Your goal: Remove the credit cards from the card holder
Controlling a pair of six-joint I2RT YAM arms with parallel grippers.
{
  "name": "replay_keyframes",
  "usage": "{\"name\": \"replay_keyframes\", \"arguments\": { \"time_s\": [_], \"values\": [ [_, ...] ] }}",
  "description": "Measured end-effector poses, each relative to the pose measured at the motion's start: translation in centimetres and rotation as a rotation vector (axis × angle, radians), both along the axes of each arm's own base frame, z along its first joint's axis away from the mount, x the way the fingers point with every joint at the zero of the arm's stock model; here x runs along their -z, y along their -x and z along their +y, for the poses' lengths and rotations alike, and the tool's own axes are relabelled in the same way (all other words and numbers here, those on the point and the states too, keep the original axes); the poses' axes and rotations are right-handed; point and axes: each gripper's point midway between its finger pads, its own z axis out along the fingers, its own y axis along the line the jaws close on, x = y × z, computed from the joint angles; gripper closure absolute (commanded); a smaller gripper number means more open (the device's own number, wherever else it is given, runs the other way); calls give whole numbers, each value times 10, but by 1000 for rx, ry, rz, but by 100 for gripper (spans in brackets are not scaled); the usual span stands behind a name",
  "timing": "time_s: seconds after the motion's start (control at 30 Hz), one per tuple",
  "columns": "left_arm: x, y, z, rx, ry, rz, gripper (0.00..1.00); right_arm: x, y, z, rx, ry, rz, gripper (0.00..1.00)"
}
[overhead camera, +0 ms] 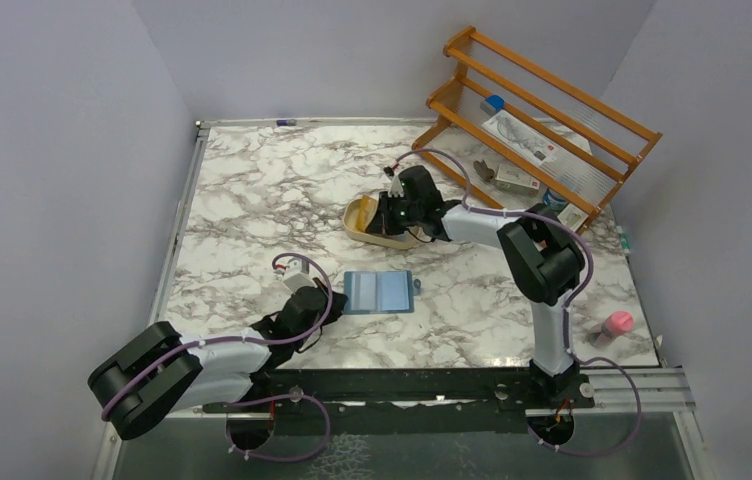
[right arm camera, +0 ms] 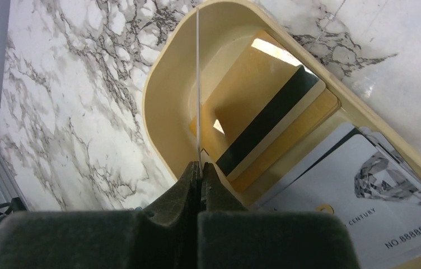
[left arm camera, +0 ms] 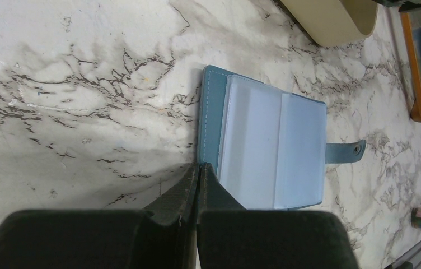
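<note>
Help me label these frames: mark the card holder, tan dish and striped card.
card holder (left arm camera: 253,145), left wrist view, on a pale inner pocket.
tan dish (right arm camera: 166,106), right wrist view, on its inner wall.
striped card (right arm camera: 267,120), right wrist view, on the dark stripe.

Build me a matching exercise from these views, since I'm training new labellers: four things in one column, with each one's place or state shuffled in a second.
Things
1. card holder
2. credit cards
3. wooden rack
4. left jaws

Place or state
A. in the tan dish
B. shut, tips at the holder's edge
C. lying open on the marble table
D. at the table's far right corner

Pairs: 1-C, 2-A, 3-D, 4-B
</note>
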Motion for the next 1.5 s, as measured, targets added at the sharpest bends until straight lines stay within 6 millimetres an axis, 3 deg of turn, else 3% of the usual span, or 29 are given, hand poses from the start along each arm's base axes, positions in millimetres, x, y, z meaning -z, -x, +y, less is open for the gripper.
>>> {"name": "replay_keyframes", "arguments": {
  "time_s": [0.13,0.33,0.63,0.83,0.97,1.1,1.2,1.3,1.37,1.5],
  "values": [
    [0,0,0,2,-3,-1,100,1,-5,8,-22,-14,3,95],
    [0,0,0,2,-3,-2,100,-2,-9,16,-53,-18,6,66],
    [0,1,1,2,-4,0,100,0,-8,13,-71,9,0,36],
    [0,1,1,2,-5,1,100,-1,-11,-2,-46,85,-22,31],
    [-1,1,1,6,-9,-2,100,-27,-16,-13,-23,110,-84,30],
    [-7,1,1,19,-17,-17,100,-78,-17,-20,6,85,-178,26],
    [-19,-2,-1,27,-18,-39,100,-114,-4,-27,27,61,-250,26],
    [-29,-5,-4,32,-21,-54,100,-123,25,-14,2,68,-283,26],
    [-32,-6,-4,34,-30,-58,100,-107,53,4,-48,86,-266,26],
    [-29,-5,-1,36,-57,-46,100,-36,108,17,-125,202,-145,26]
  ]
}}
